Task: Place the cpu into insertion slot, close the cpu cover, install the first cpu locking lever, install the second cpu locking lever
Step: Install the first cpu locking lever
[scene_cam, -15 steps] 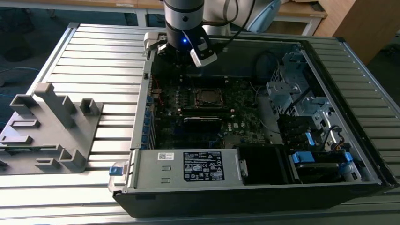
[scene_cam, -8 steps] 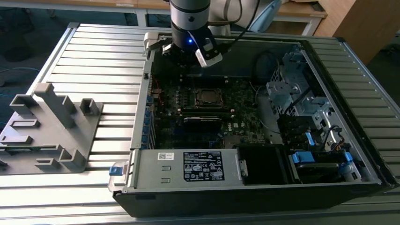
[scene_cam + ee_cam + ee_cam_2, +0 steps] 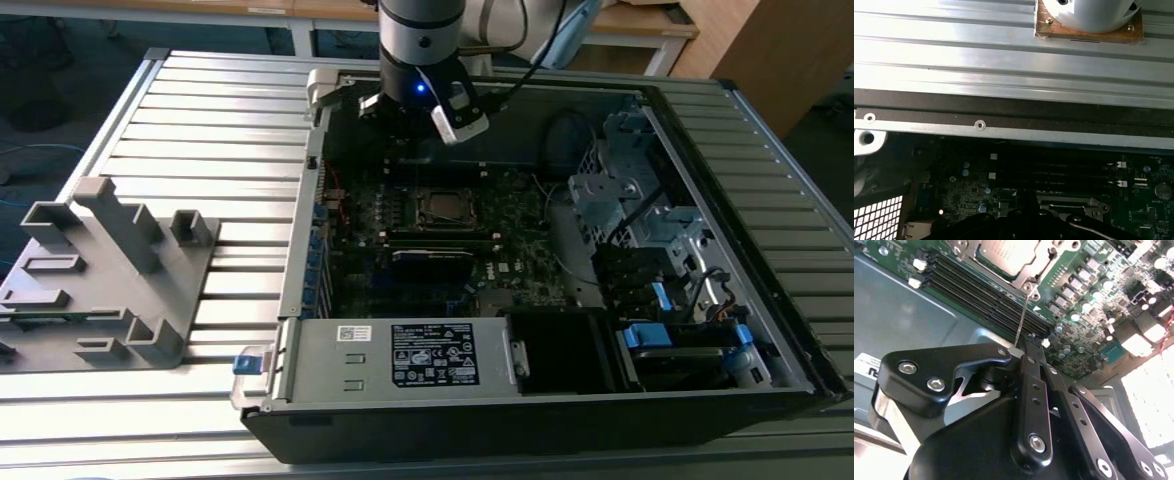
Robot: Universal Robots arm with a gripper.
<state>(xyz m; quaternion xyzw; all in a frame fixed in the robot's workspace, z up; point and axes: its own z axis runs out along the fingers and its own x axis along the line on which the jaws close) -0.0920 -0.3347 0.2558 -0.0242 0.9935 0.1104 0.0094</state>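
Fingers (image 3: pixel 1030 356) pinched together, looks like on tip of thin locking lever (image 3: pixel 1022 315). Cpu (image 3: pixel 1004 254) seated in slot (image 3: pixel 422 208) just ahead of fingers, cover (image 3: pixel 1019 279) down over its edges. Risk: springy lever slips from pinch and snaps back. Fingers low beside memory slots (image 3: pixel 979 287). A bad angle scrapes motherboard (image 3: pixel 1079 300), and lever misses hook.

Arm (image 3: pixel 422 30): one; the last segment is held near upright at the top of the exterior view. Wrist (image 3: pixel 400 70): dark; a blue light (image 3: pixel 419 88) is lit on it, and a white module (image 3: pixel 461 120) is mounted beside it. Gripper (image 3: pixel 1023 349): black, built of bolted links, pointed downward beneath the wrist.
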